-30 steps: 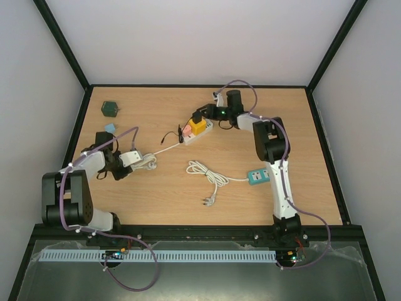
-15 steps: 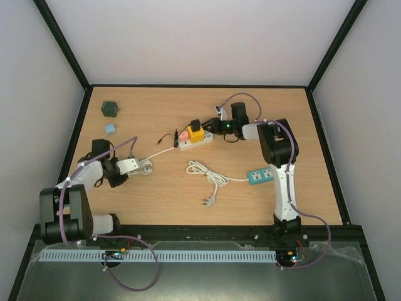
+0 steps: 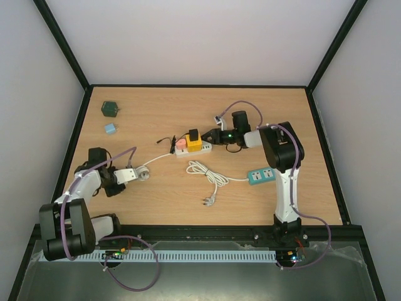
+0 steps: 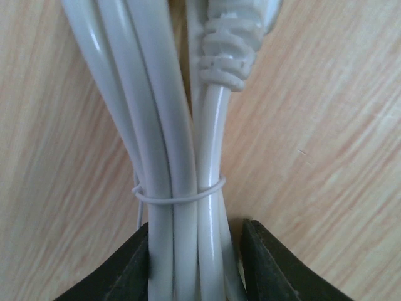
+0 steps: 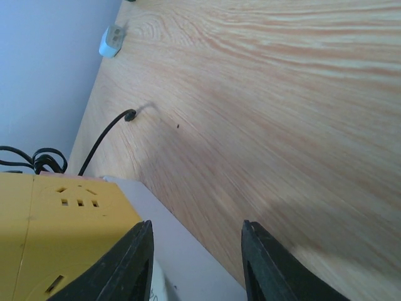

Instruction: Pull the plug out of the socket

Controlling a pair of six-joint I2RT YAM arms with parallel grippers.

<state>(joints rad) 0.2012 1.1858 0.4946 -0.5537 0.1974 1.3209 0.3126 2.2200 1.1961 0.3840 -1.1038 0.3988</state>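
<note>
The white socket strip (image 3: 202,149) lies mid-table with a yellow adapter (image 3: 194,144) on it. A black plug (image 3: 193,134) sits on top of the adapter, and a pink plug (image 3: 181,143) sits at the strip's left end. My right gripper (image 3: 211,139) is open beside the strip's right end. The right wrist view shows the strip (image 5: 182,263) and the yellow adapter (image 5: 62,226) at that gripper (image 5: 196,226). My left gripper (image 3: 141,174) straddles the strip's tied white cable bundle (image 4: 182,157). In the left wrist view this gripper (image 4: 195,232) has its left finger touching the bundle and a thin gap at the right finger.
A teal power strip (image 3: 260,176) lies to the right, with its loose white cord (image 3: 207,175) coiled toward the middle. A dark green adapter (image 3: 111,108) and a small pale blue one (image 3: 111,128) sit at the far left. A thin black lead (image 3: 166,138) trails left of the strip.
The right gripper has dragged the socket strip nearer and turned it. The left gripper has drawn the cable bundle nearer and to the left, and its jaws have eased apart.
</note>
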